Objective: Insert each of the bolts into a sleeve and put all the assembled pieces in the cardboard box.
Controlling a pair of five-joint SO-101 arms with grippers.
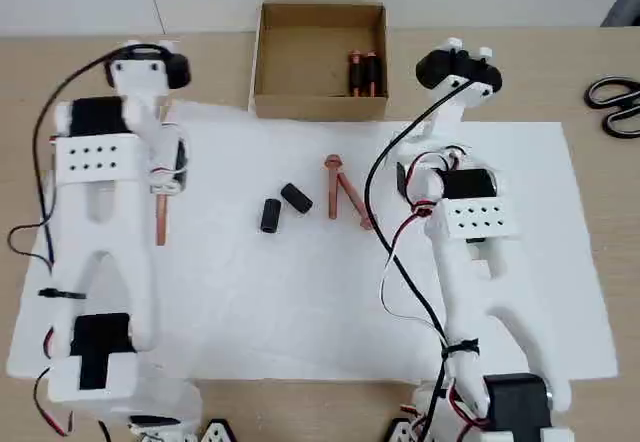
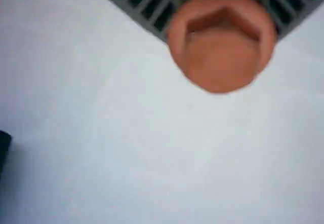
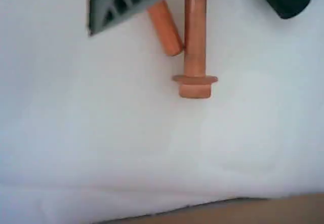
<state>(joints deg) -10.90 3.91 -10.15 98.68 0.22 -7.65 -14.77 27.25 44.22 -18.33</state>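
Copper-orange bolt, black sleeves

Three bare copper bolts show: a pair at the centre of the white mat, the straight bolt and the slanted bolt, and a third bolt at 9 o'clock. Two black sleeves lie just off centre toward 9 o'clock, the near sleeve and the far sleeve. One cardboard box stands at 12 o'clock, with two assembled pieces inside. One pair of scissors lies at 2 o'clock. Two arms stand there, the left arm at 9 o'clock and the right arm at 3 o'clock.
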